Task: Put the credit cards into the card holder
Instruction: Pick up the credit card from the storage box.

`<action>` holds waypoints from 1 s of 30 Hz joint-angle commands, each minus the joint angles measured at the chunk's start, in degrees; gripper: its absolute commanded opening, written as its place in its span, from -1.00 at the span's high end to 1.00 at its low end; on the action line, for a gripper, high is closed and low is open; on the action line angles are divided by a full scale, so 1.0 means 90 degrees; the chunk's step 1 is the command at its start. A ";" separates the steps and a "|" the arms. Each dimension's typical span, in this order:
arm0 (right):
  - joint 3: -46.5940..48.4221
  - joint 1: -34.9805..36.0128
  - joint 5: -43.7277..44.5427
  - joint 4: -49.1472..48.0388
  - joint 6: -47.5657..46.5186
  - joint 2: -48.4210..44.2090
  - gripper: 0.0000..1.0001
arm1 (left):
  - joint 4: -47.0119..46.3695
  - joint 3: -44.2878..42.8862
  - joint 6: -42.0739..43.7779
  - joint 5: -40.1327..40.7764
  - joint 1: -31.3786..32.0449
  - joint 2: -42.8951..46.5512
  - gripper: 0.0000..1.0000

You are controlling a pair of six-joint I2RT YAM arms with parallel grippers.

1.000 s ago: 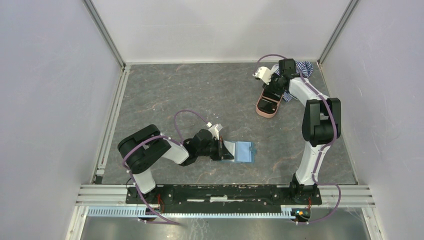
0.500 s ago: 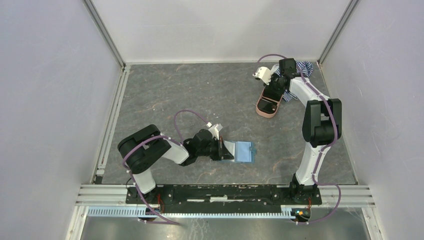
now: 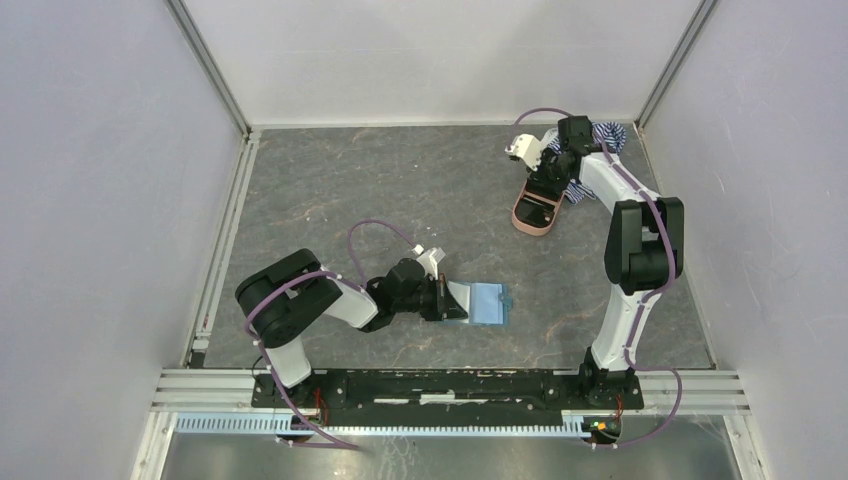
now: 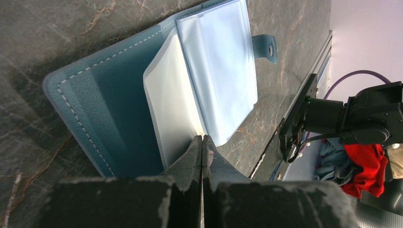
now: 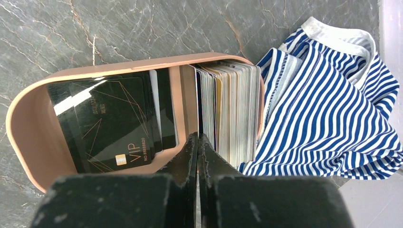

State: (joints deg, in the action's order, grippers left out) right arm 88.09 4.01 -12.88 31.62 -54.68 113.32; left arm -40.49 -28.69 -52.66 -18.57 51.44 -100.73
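The teal card holder [image 3: 485,302] lies open on the table, its clear sleeves [image 4: 223,66] and snap tab [image 4: 266,47] showing. My left gripper [image 4: 203,137] is shut on the corner of a pale sleeve [image 4: 173,109], which lifts off the teal cover [image 4: 114,99]. The credit cards sit in a pink oval case [image 5: 28,109]: dark VIP cards [image 5: 114,118] lie flat on the left and an upright stack [image 5: 233,109] fills the right. My right gripper [image 5: 197,137] is shut over the case's divider, at the stack's left edge. The edge of the stack's leftmost card shows between its fingers.
A blue-white striped cloth [image 5: 323,118] lies bunched against the right end of the pink case [image 3: 535,208], near the back right corner. Walls close in the table on three sides. The left arm [image 3: 300,300] lies low along the front.
The right gripper's jaws have closed over the pink case. Neither arm has visibly shifted, and the card holder lies as before.
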 commanded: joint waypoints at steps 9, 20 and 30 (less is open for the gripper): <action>0.0637 -0.0090 -0.0530 0.0436 0.0028 -0.0528 1.00 | 0.0691 0.0219 0.0419 0.0104 -0.0003 -0.0157 0.96; 0.1098 -0.0128 -0.0781 0.0881 0.0383 -0.0734 1.00 | 0.0770 0.0164 0.0506 0.0077 -0.0004 -0.0155 0.96; 0.1018 -0.0142 -0.2102 0.1700 0.1194 -0.1374 1.00 | 0.1068 -0.0026 0.0652 -0.0005 -0.0012 -0.0192 0.96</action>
State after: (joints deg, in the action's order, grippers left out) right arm 96.66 3.09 -23.20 42.72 -48.66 106.87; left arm -39.88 -29.02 -52.47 -18.72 51.44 -100.73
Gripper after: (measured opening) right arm 0.006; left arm 0.025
